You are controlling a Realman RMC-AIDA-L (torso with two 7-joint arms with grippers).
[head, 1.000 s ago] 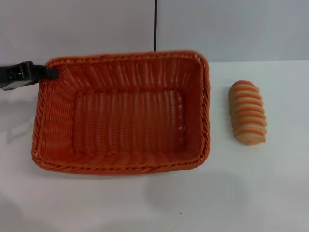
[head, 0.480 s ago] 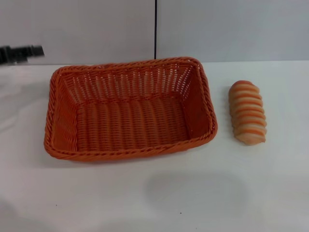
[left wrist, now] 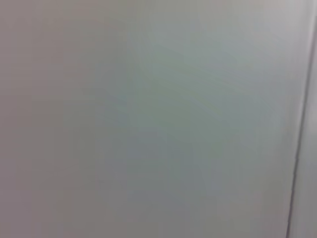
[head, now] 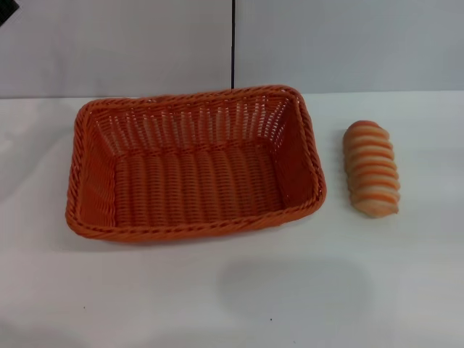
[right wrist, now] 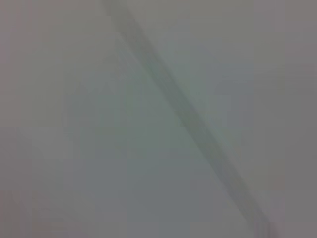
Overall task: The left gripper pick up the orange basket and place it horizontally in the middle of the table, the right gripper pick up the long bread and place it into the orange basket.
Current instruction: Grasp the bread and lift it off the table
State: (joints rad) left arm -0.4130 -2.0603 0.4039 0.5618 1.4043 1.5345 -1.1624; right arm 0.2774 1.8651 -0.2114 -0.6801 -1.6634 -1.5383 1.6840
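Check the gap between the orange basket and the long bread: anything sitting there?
Nothing: in the head view, only a bare strip of the table separates the orange basket from the long bread.

One orange basket (head: 196,163), one striped bread loaf (head: 371,168), both on one white bench (head: 290,290).
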